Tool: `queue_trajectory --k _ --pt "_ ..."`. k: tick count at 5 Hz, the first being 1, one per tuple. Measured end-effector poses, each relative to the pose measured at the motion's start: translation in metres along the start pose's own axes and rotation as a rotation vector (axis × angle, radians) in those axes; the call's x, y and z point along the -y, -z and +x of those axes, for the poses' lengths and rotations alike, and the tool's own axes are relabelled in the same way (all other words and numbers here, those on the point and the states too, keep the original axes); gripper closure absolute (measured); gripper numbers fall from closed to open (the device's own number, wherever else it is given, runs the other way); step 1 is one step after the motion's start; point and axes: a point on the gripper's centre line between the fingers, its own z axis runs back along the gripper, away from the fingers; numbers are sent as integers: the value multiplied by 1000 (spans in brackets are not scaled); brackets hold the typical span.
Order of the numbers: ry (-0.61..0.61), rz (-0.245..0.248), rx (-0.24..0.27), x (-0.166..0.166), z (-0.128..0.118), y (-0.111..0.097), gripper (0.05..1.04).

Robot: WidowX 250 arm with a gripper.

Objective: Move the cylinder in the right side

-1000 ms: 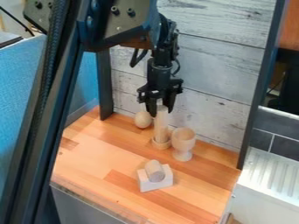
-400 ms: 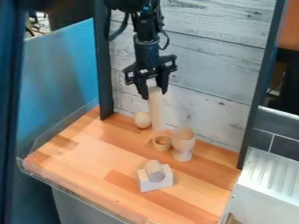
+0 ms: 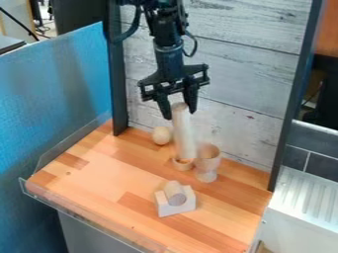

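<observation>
1. So the gripper [image 3: 180, 114] is held high over the back part of the wooden tabletop [image 3: 99, 168], pointed downward in front of the whitewashed board wall [image 3: 244, 74], with the arm [image 3: 161, 20] brought in from the top edge of the view
2. Its two fingers are closed in on the long cylinder [image 3: 184, 133], which is clamped near its top end, one finger on each side
3. The cylinder itself is held nearly upright, tilted a bit, its lower end angled toward the view's right; that end is lined up with the small wooden ring-shaped cup [image 3: 183, 165], though whether the two are touching can't be told
4. Just beside that little cup, on the view's right, a wooden goblet [image 3: 207, 160] is stood upright on its foot
5. On the other side, a bit farther back, a wooden egg [image 3: 161, 136] is set down on the tabletop, apart from the goblet
6. Closer to the camera, a pale notched block [image 3: 177, 208] is placed, and a short, thick cylinder [image 3: 174, 192] is cradled in its notch, laid at a slant, with one round end faced toward the camera
7. The work area is bordered by a blue panel [image 3: 66, 94] on the view's left and a white ridged surface [image 3: 307, 197] on the view's right
</observation>
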Motion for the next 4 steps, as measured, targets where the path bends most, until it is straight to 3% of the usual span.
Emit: queue_trajectory --k 2,3,4 --pt "63 3 3 8 -21 6 533" --pt "97 -24 12 6 -34 26 533" --pt "133 -101 16 12 -46 39 533"
